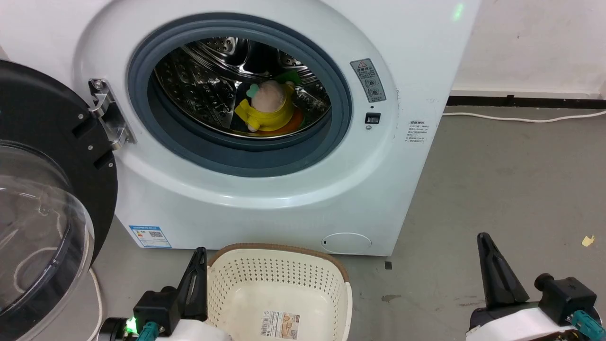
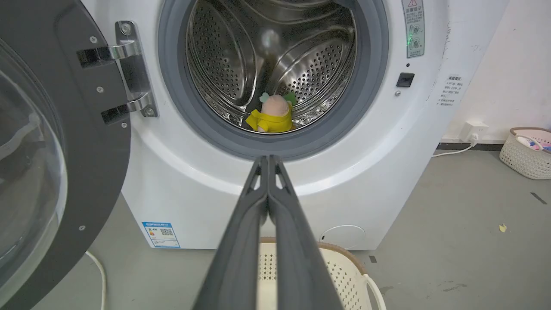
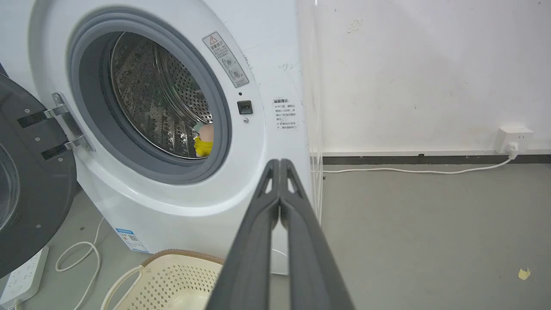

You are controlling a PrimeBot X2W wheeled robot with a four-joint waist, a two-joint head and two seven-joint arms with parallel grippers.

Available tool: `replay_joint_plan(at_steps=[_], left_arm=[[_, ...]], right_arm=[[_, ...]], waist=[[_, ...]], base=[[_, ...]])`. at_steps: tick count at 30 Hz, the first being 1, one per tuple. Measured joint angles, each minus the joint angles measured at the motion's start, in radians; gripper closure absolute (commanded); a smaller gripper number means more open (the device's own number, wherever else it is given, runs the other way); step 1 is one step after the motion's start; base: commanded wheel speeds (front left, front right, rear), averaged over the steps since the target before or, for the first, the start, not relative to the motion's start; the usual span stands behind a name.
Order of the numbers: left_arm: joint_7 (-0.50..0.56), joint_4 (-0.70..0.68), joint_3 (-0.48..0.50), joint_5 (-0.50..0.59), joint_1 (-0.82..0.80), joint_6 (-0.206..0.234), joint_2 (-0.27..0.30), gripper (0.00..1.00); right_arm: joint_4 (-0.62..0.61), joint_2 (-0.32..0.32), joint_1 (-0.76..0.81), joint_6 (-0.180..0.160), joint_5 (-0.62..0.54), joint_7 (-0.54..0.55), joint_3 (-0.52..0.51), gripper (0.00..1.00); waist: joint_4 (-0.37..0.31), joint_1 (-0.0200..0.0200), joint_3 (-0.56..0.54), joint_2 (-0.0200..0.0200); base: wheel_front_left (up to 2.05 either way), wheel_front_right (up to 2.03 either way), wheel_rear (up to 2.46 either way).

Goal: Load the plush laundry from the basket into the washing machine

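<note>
There was one washing machine (image 1: 265,208) at 12 o'clock, one plush laundry doll (image 1: 270,106) in its drum, and one door (image 1: 47,118) at 9 o'clock. Baskets numbered two: the basket (image 1: 279,247) at 6 o'clock, and another basket (image 2: 523,157) at 3 o'clock in the left wrist view. Two grippers: left gripper (image 1: 200,253) at 7 o'clock, right gripper (image 1: 483,238) at 5 o'clock
</note>
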Motion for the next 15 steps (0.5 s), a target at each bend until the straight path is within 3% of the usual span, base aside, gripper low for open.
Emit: replay_joint_plan(at_steps=[15], left_arm=[[0.034, -0.012, 0.020, 0.024, 0.000, -0.009, -0.006, 1.00]], right_arm=[[-0.007, 0.000, -0.001, 0.000, -0.029, 0.035, 0.000, 1.00]], waist=[[0.000, 0.0000, -0.005, 0.0000]], base=[[0.00, 0.00, 0.00]])
